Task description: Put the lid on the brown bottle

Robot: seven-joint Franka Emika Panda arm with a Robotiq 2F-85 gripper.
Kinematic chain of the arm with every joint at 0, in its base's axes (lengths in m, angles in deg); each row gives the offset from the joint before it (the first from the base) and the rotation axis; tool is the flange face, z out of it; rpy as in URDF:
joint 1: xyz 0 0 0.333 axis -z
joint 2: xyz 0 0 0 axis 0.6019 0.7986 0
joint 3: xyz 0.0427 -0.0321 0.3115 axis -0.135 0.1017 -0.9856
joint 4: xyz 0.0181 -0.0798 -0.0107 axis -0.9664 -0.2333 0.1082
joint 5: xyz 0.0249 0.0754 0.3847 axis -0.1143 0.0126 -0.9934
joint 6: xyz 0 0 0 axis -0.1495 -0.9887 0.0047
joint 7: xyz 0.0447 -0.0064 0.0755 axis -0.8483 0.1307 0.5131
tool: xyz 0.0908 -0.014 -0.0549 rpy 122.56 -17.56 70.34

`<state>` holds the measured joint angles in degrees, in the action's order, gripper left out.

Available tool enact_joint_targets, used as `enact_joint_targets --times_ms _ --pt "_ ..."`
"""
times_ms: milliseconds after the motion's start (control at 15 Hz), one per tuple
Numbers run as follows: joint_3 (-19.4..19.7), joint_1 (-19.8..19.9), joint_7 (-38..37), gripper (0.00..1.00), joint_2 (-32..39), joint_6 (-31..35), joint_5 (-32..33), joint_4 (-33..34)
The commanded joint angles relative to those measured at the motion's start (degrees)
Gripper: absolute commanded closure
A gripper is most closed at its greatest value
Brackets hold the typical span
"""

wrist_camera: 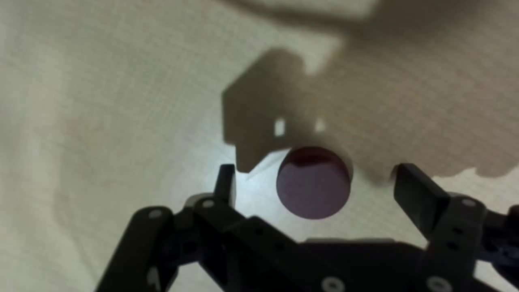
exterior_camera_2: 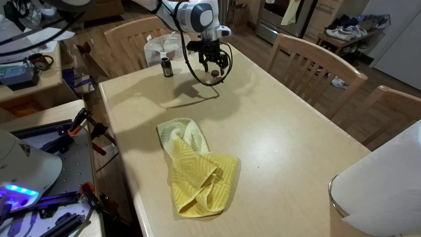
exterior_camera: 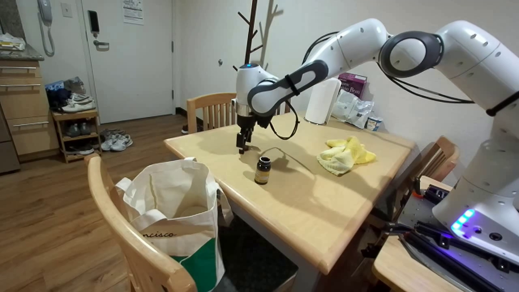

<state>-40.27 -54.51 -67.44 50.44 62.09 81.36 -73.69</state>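
Note:
The lid (wrist_camera: 314, 184), a small round dark red cap, lies on the table. It shows in an exterior view (exterior_camera_2: 215, 73) below my gripper. My gripper (wrist_camera: 316, 181) is open, with one finger on each side of the lid and a gap on both sides. In both exterior views the gripper (exterior_camera: 242, 147) (exterior_camera_2: 214, 71) points down, with its fingertips low over the table. The brown bottle (exterior_camera: 262, 171) stands upright with its neck bare, a short way from the gripper. It also shows in an exterior view (exterior_camera_2: 166, 67) near the table edge. The wrist view does not show the bottle.
A yellow cloth (exterior_camera: 346, 156) (exterior_camera_2: 200, 171) lies on the table. A white roll (exterior_camera: 323, 101) (exterior_camera_2: 378, 184) stands on it, with plastic bags (exterior_camera: 352, 108) nearby. A tote bag (exterior_camera: 174, 194) is on a chair at the table's edge. A cable (exterior_camera_2: 185, 56) loops beside the gripper.

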Motion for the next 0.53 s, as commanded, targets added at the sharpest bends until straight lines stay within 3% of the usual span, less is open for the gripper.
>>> enact_joint_targets --times_ms 0,200,467 --pt "-0.46 -0.25 5.94 0.00 2.13 -0.57 2.94 4.99" --pt "-3.90 1.81 13.68 0.00 3.53 -2.93 0.50 8.39" --pt "-6.12 4.29 15.14 0.00 5.71 -7.93 -3.32 11.24"
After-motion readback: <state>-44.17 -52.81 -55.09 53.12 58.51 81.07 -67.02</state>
